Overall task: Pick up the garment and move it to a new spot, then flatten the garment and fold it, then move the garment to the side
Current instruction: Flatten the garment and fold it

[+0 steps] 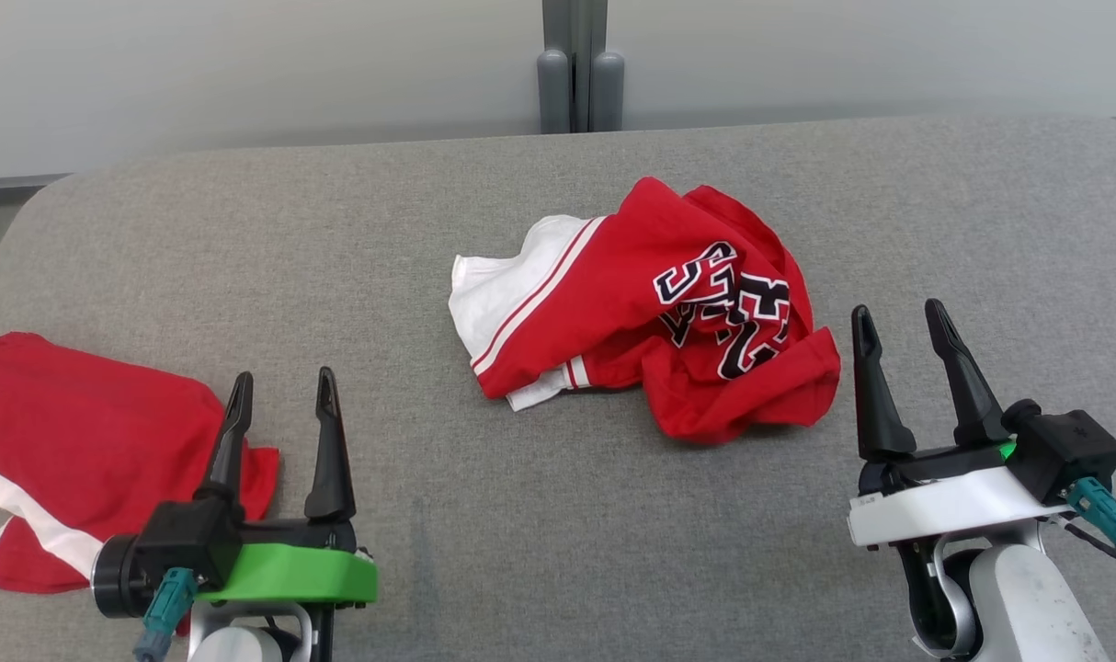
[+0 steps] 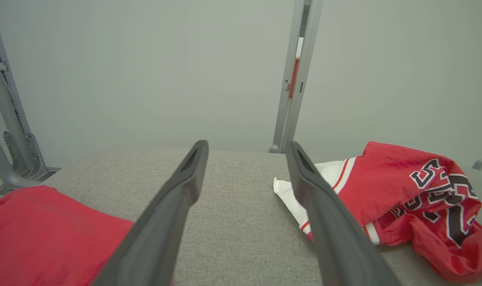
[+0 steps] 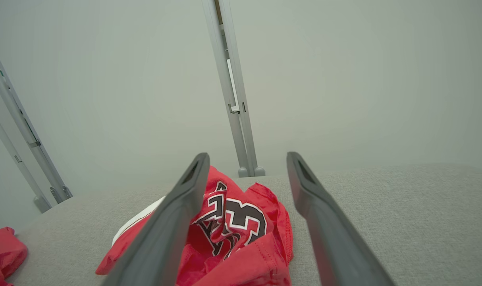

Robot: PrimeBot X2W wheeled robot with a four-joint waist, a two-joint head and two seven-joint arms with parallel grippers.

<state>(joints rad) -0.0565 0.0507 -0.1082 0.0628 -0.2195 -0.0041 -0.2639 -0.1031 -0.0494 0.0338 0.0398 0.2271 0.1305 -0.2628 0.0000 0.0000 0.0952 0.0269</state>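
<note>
Looking down at the grey padded table (image 1: pixel 484 533), we see the garment (image 1: pixel 604 303), red and white with black-and-white lettering. It lies crumpled near the middle of the surface, a little toward our right. A white part edged with red stripes sticks out on its left. The red bulk carrying the lettering is bunched up on its right. It lies free of both grippers.

Our left gripper (image 1: pixel 284 375) hovers at the lower left, its two dark fingers spread wide and holding nothing. Just beside it lies a second red cloth (image 1: pixel 80 432) with a white stripe, close to the table's left edge and well apart from the garment.

Our right gripper (image 1: pixel 896 309) is at the lower right, its fingers spread just as wide and holding nothing. Its tips are near the garment's right edge but apart from it.

Along the left wrist's fingers we see the garment ahead and to the right. Along the right wrist's fingers it lies ahead, partly behind the left-hand finger. Beyond the table stands a pale wall (image 1: pixel 245 74) with a grey post (image 1: pixel 576 83).
</note>
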